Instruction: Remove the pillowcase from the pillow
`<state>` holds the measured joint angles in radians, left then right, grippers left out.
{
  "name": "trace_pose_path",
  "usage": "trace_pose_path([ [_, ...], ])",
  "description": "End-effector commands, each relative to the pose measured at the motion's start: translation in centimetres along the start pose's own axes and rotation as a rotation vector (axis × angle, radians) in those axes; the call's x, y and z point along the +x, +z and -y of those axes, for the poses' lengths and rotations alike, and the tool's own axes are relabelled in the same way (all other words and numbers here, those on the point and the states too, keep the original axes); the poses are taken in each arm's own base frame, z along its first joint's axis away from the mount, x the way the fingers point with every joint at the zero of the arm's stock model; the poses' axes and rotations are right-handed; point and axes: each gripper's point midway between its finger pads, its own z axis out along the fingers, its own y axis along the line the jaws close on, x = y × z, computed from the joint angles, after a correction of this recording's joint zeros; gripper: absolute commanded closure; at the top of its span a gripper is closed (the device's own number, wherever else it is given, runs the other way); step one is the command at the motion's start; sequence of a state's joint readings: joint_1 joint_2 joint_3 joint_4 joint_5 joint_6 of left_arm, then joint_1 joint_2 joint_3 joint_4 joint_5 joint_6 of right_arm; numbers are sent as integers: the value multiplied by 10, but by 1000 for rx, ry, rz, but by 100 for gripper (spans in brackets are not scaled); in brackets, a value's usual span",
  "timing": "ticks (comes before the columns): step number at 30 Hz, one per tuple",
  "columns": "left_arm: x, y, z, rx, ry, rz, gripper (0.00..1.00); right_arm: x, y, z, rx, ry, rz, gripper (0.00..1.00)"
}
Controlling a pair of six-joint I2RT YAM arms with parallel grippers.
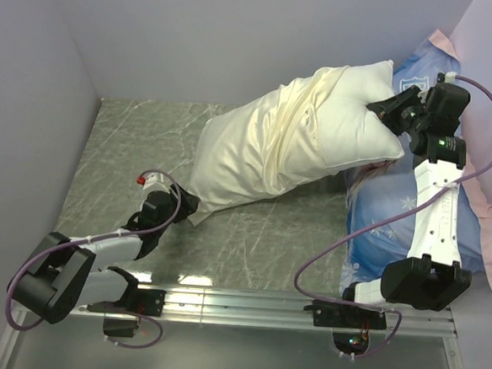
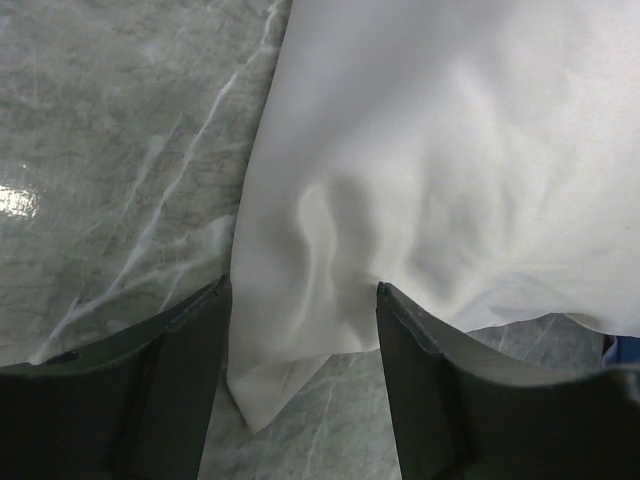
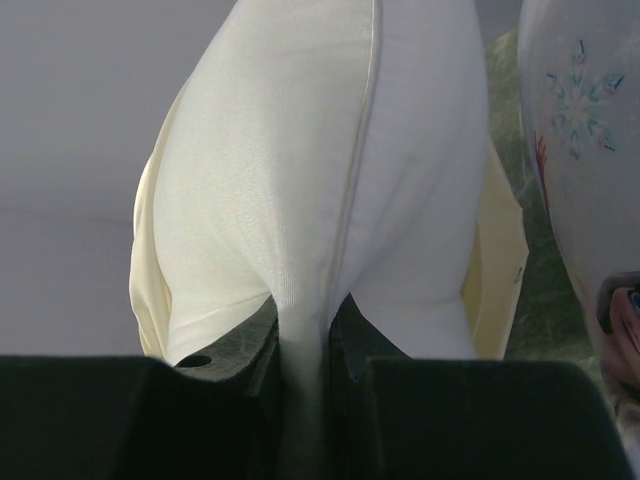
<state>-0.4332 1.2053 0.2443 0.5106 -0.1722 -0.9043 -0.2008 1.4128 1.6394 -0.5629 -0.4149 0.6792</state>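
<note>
Right pincer (image 3: pixel 305 345) is clamped on the plump white pillow (image 3: pixel 420 150) at its seam; I see left pincer (image 2: pixel 305 300) apart, astride the thin cream pillowcase (image 2: pixel 450 180) corner on marbled counter (image 2: pixel 120 150).

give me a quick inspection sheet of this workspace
surface: grey marbled table, glossy
job's things: cream pillowcase covers the near part of the white pillow; far end bare
clutter: blue printed pillow under the right arm
claws: left claw open, astride the pillowcase corner; right claw shut on the pillow's seam
cables: purple cables loop off both arms
surroundings: plain pale walls
</note>
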Motion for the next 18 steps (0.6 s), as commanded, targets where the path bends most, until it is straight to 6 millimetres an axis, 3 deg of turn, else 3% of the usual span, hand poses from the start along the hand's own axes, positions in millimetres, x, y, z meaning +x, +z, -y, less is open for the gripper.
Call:
trace_pose_path([
  [1, -1, 1, 2, 14, -14, 8, 35, -39, -34, -48, -135, -80, 174, 100],
  [5, 5, 13, 5, 25, -15, -18, 50, -39, -37, -51, -137, -84, 176, 100],
  [10, -1, 25, 15, 54, -22, -1, 59, -39, -42, -56, -153, -84, 176, 100],
  [12, -6, 27, 19, 60, -25, 16, 77, -39, -46, -62, -172, -82, 170, 100],
  [14, -19, 28, 21, 39, -33, 42, 99, -42, -54, -70, -193, -88, 182, 100],
  [18, -57, 35, 2, -136, -74, 111, 100, -49, -74, -90, -228, -95, 202, 100],
])
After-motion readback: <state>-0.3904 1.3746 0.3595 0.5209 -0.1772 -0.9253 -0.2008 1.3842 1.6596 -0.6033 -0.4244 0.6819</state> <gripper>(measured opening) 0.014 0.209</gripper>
